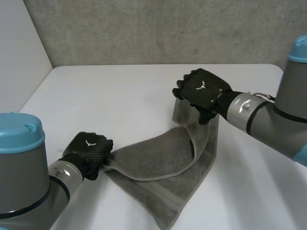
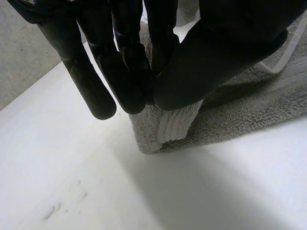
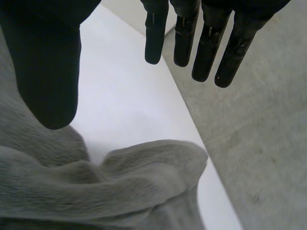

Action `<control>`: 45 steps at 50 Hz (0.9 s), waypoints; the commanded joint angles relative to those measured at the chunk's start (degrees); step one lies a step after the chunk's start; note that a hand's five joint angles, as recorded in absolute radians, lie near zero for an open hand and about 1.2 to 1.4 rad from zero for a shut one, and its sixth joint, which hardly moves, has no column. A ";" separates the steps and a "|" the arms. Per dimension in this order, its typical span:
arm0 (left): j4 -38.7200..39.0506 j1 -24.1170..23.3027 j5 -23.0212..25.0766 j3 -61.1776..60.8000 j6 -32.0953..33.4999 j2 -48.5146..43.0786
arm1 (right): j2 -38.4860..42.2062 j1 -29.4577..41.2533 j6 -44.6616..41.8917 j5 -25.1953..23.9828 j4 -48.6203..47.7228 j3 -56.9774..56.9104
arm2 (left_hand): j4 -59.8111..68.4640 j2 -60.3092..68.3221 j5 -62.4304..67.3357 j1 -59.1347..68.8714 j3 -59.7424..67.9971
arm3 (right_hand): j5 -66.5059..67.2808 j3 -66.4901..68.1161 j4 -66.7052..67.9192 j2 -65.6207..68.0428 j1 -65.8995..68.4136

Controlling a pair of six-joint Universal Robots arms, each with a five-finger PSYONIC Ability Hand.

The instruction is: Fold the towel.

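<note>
A grey towel [image 1: 163, 167] lies rumpled on the white table [image 1: 120, 96], partly folded over itself, with its far right part raised. My left hand [image 1: 88, 151] is at the towel's near left corner. In the left wrist view its fingers [image 2: 120, 72] and thumb pinch that corner of the towel [image 2: 168, 124]. My right hand [image 1: 204, 91] hovers over the raised far right end. In the right wrist view its fingers [image 3: 206, 43] are straight and spread away from the thumb, and the towel's bunched corner [image 3: 144, 177] sits below the hand, not gripped.
A grey wall [image 1: 158, 28] runs behind the table's far edge, and a white wall [image 1: 19, 48] stands at the left. Bare table surface lies to the left and behind the towel.
</note>
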 commanded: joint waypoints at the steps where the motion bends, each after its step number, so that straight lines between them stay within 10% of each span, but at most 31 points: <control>1: 0.00 -0.30 0.03 -0.69 0.00 0.39 | 11.18 0.38 -10.77 -2.37 2.12 -8.64 | 10.24 10.23 10.41 11.35 10.33 | 3.50 2.73 3.32 2.10 5.21; 10: 0.44 0.14 0.03 -0.78 0.00 0.82 | 21.92 1.00 -33.77 0.95 3.80 -13.31 | 10.24 10.23 10.41 11.35 10.33 | 3.50 2.73 3.32 2.10 5.21; 19: 3.24 2.94 0.11 -0.52 0.09 0.47 | 25.97 1.00 -36.71 3.51 3.71 -15.59 | 10.24 10.23 10.41 11.35 10.33 | 8.55 7.77 8.36 7.15 10.26; 24: 4.83 4.35 0.11 0.36 0.18 -0.05 | 27.11 1.00 -36.36 3.69 2.05 -17.70 | 10.24 10.23 10.41 11.35 10.33 | 54.30 53.53 54.12 52.91 56.01; 27: 6.06 4.44 0.11 2.20 0.44 -0.32 | 26.68 0.91 -36.01 3.95 0.11 -18.76 | 10.24 10.23 10.41 11.35 10.33 | 56.93 56.16 56.75 55.54 58.64; 37: 11.32 8.83 -0.50 22.99 3.52 -5.41 | 15.09 0.73 -4.51 19.30 -33.42 -23.94 | 10.24 10.23 10.41 11.35 10.33 | 56.94 56.16 56.75 55.54 58.64; 45: 19.95 10.07 -4.98 42.90 -2.11 -5.85 | 7.00 -1.02 8.54 29.35 -38.74 -19.75 | 10.24 10.23 10.41 11.35 10.33 | 56.94 56.16 56.75 55.54 58.64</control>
